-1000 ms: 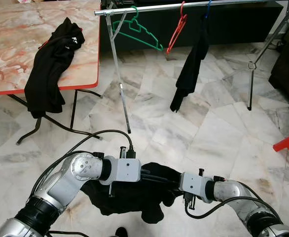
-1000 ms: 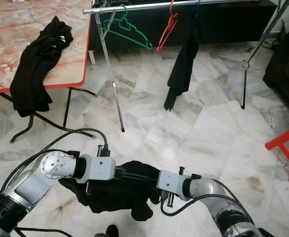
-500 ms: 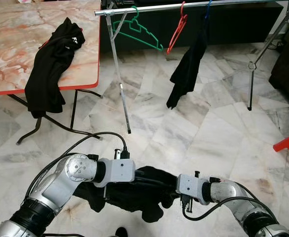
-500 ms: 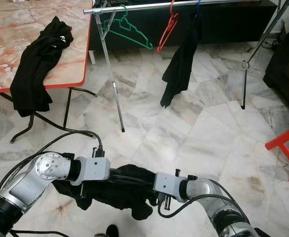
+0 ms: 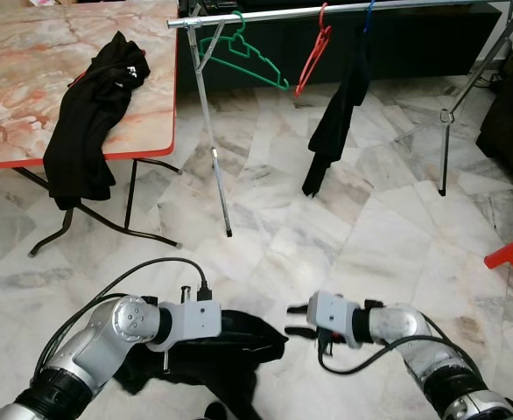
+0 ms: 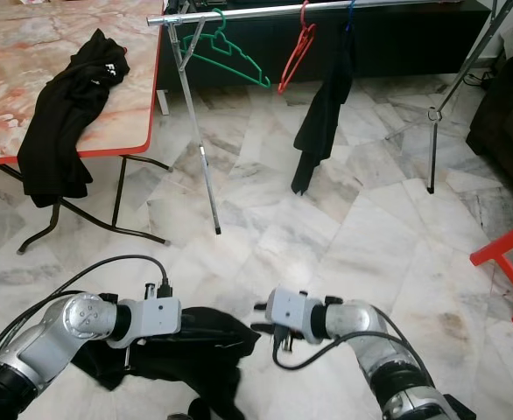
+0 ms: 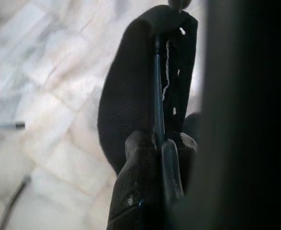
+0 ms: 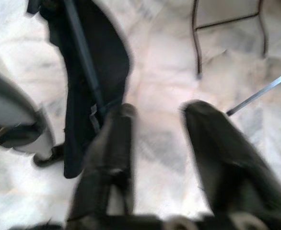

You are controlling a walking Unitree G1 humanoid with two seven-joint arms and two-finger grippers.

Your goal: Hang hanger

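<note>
Robot holds a black garment on a hanger high over the floor, well short of the rail.
Left gripper (image 5: 265, 331) jaws are clamped on the black garment's hanger; right gripper (image 5: 297, 320) jaws are spread, empty. Hanging remains: the rail (image 5: 344, 10) stands far ahead.

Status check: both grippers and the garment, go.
Left gripper shut on black garment's hanger, high over floor. Right gripper open, beside the garment, holding nothing. Rail ahead carries green hanger, red hanger; path clear.

Green hanger (image 5: 243, 54), red hanger (image 5: 313, 54), black garment (image 5: 230, 350), white-veined marble floor (image 5: 388, 236).
</note>
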